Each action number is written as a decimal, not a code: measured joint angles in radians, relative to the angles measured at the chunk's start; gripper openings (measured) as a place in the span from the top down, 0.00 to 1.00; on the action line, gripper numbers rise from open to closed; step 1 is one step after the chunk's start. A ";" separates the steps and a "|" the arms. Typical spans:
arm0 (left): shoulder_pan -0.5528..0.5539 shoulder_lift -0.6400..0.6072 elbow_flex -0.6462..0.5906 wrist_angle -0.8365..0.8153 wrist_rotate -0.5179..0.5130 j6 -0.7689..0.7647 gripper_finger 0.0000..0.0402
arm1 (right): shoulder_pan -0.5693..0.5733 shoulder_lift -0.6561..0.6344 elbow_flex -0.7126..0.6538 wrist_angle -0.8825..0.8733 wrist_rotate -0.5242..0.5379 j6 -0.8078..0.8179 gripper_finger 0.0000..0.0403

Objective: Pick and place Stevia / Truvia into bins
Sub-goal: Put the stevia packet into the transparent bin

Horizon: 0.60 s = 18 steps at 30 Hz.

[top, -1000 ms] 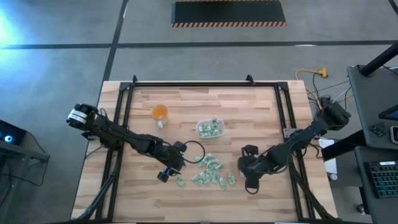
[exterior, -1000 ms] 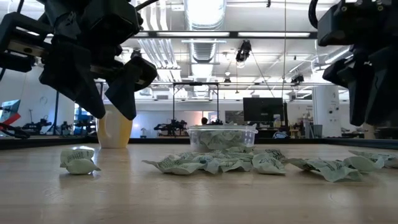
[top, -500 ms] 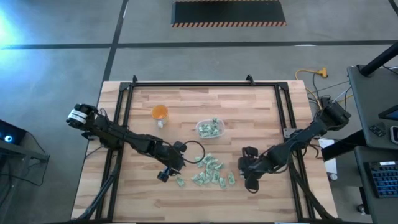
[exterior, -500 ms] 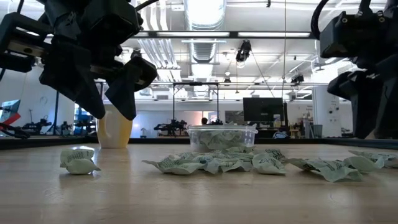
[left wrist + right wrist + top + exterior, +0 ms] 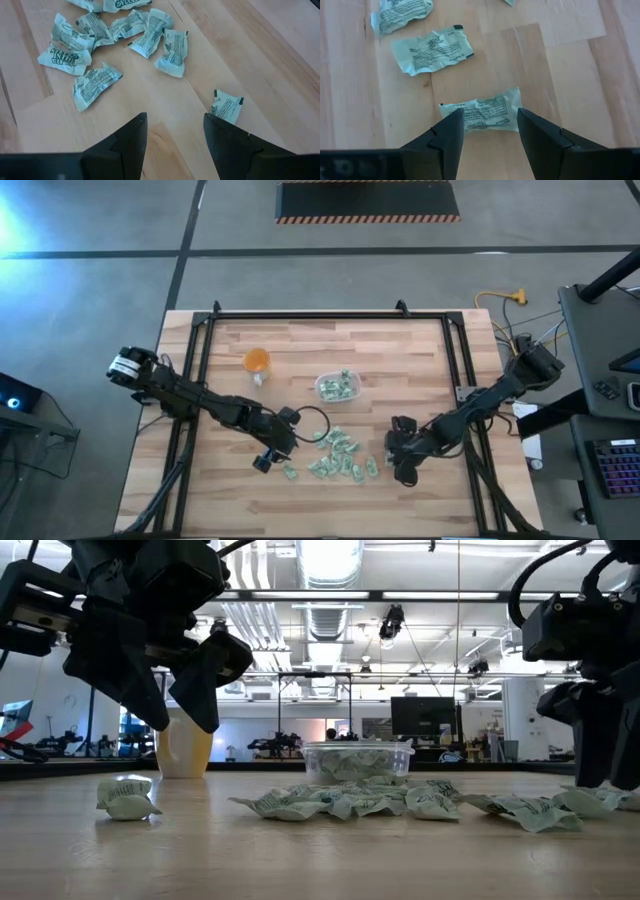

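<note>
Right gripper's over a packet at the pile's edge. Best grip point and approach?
Come straight down and pinch the packet across its narrow width at mid-length. It lies flat and apart from the others, its long axis crossing the open right gripper, whose fingers already straddle it.

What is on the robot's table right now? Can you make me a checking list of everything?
Surface: wooden table, bare around the things.
Job's things: loose green-and-white packets scattered near the front; clear tub behind them with packets already inside.
Clutter: orange cup at the back left.
Grippers: left pincer open, above bare wood beside a single packet; right pincer open, low over one packet that lies between its fingers.
Cables: black loop on the left arm; yellow cable on the floor.
Surroundings: grey floor, striped mat, desk with keyboard.
</note>
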 joint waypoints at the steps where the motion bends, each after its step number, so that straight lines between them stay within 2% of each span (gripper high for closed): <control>1: 0.000 0.000 0.000 0.000 0.000 0.000 0.56 | 0.000 0.004 -0.004 0.008 0.000 0.000 0.57; 11: 0.000 0.000 0.000 0.000 0.000 0.000 0.56 | 0.000 0.080 0.014 0.032 0.008 -0.022 0.62; 18: 0.000 0.000 0.000 0.000 0.000 0.000 0.56 | -0.001 0.078 0.039 0.020 -0.002 -0.118 0.79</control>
